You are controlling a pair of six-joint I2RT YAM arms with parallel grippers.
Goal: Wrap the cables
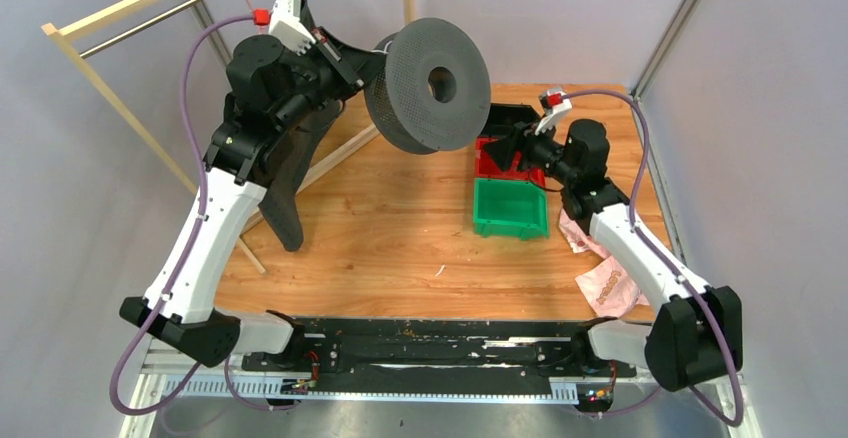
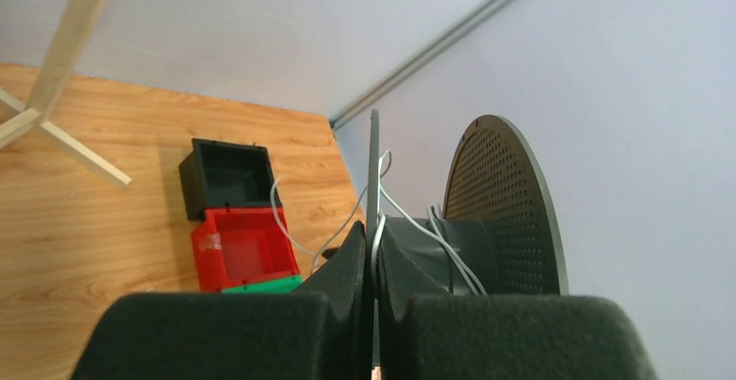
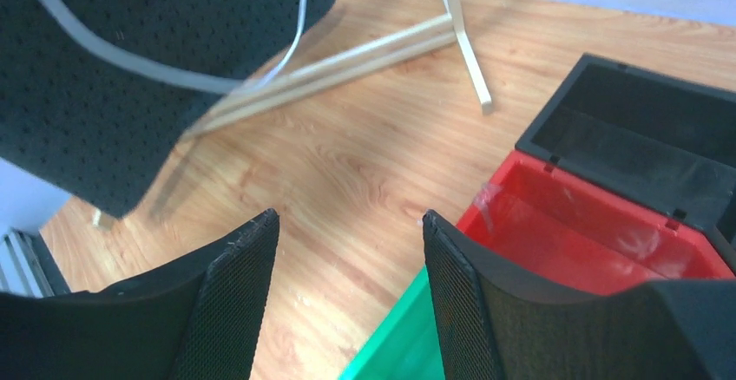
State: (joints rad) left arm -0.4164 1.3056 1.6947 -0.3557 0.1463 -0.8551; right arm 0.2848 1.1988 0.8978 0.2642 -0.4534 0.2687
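Two arms: bolted at the near edge of the wooden table (image 1: 380, 243); the left is raised high, the right reaches low over the bins.
Right gripper (image 3: 347, 224): jaws part open with nothing between them, hovering over the green and red bins.
Green bin (image 1: 511, 228): nearest of three bins set in a touching row; no wire shows inside.
Red bin (image 3: 590, 241): next back, with no wire visible in it either.
Black bin (image 3: 642, 137): farthest of the row, dark inside.
Left gripper (image 2: 371, 245): clamped hard on the rim of the spool's near flange, holding the whole spool up off the table.
Spool (image 1: 410, 98): grey perforated reel, tilted, held above the table's far half.
Cable (image 2: 408, 215): thin and white. A few strands cross the hub between the flanges, and one passes over the near flange and hangs slack towards the red bin. Its free end cannot be seen.
Done so far: winding looks started, only a few loose turns.
Left to do: probably take up the hanging slack and lay it round the hub, likely work for the empty right gripper.
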